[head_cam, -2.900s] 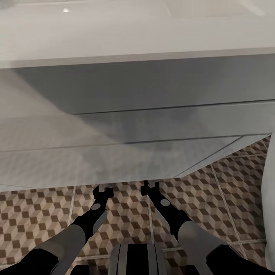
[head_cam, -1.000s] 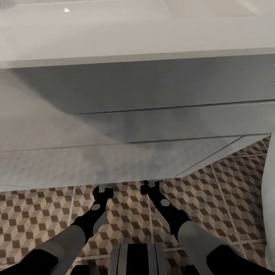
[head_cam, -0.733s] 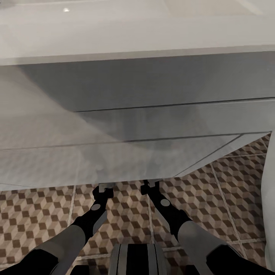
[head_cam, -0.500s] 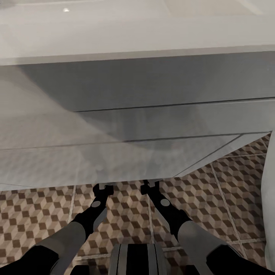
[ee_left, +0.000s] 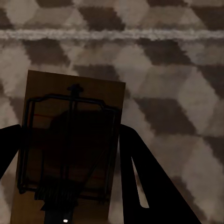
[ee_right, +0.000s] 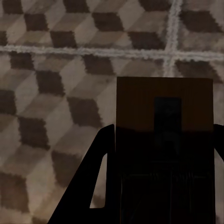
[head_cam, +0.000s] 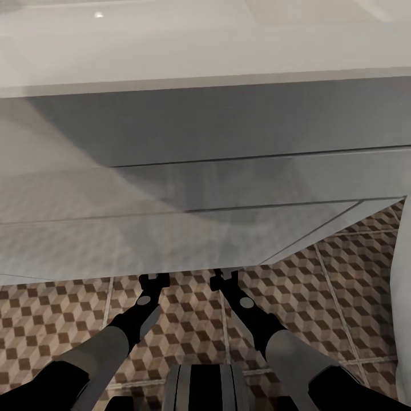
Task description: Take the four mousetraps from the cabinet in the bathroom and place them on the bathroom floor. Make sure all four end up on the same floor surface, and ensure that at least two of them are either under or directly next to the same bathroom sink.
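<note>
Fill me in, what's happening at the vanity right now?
Both arms reach down at the foot of the white vanity, low over the bathroom floor. A mousetrap lies between the left gripper fingers, another mousetrap between the right gripper fingers. Whether either is released or touching the tiles is unclear.

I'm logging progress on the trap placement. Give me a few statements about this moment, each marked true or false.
1. The floor has brown, beige and white cube-pattern tiles. True.
2. A flat tan wooden mousetrap with dark wire lies between the left gripper's fingers. True.
3. Nothing lies between the right gripper's fingers. False: a second tan mousetrap is there.
4. Both grippers hover above the top of the white drawer vanity. False: they are low, at its bottom edge, over the tiles.
</note>
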Robot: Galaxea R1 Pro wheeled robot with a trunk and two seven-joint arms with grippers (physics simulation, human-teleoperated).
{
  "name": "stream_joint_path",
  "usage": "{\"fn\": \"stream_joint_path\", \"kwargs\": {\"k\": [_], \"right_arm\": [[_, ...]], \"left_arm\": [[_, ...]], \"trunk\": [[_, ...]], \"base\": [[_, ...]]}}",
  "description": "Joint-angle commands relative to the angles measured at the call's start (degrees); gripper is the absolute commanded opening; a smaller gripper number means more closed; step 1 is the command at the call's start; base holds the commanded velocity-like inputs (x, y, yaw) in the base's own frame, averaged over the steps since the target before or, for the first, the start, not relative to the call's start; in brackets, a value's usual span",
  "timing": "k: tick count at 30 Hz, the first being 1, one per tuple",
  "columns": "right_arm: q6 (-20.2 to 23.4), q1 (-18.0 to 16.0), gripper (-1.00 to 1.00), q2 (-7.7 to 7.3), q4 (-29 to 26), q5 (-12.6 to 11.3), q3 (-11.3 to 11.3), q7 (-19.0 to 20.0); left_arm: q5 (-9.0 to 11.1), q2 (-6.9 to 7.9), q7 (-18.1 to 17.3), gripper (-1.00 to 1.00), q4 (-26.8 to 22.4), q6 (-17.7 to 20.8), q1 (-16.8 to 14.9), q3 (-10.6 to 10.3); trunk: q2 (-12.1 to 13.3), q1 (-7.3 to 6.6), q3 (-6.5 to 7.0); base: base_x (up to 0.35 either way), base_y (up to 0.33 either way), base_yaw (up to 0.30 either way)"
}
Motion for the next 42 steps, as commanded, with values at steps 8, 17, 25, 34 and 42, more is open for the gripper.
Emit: {"fn": "stream_joint_path", "kwargs": {"k": [8, 17, 25, 34, 42], "right_arm": [[0.87, -0.88, -1.00, 0.00, 0.63, -0.22, 0.00, 0.12], [1.40, -3.09, -1.00, 0.00, 4.36, -2.98, -0.01, 0.14], [1.41, -3.31, -1.00, 0.00, 5.00, -3.93, -0.02, 0.15], [0.85, -3.34, -1.00, 0.00, 4.98, -4.11, -0.02, 0.15], [0.48, -3.34, -1.00, 0.00, 4.91, -4.12, -0.07, 0.15]], "left_arm": [[-0.06, -0.47, -0.10, -1.00, 0.14, 0.03, -0.03, 0.01], [0.01, -0.55, -0.18, -1.00, 0.21, 0.04, -0.03, 0.05], [0.06, -0.55, -0.19, -1.00, 0.23, 0.03, -0.01, 0.07], [-0.03, -0.66, -0.19, -1.00, 0.16, -1.10, 0.28, -0.05], [-0.03, -0.67, -0.19, -1.00, 0.16, -1.62, 0.38, -0.07]], "trunk": [[0.00, 0.00, 0.00], [0.00, 0.00, 0.00], [0.00, 0.00, 0.00], [0.00, 0.00, 0.00], [-0.03, 0.05, -0.44]], "base": [[0.000, 0.000, 0.000], [0.000, 0.000, 0.000], [0.000, 0.000, 0.000], [0.000, 0.000, 0.000], [0.000, 0.000, 0.000]]}}
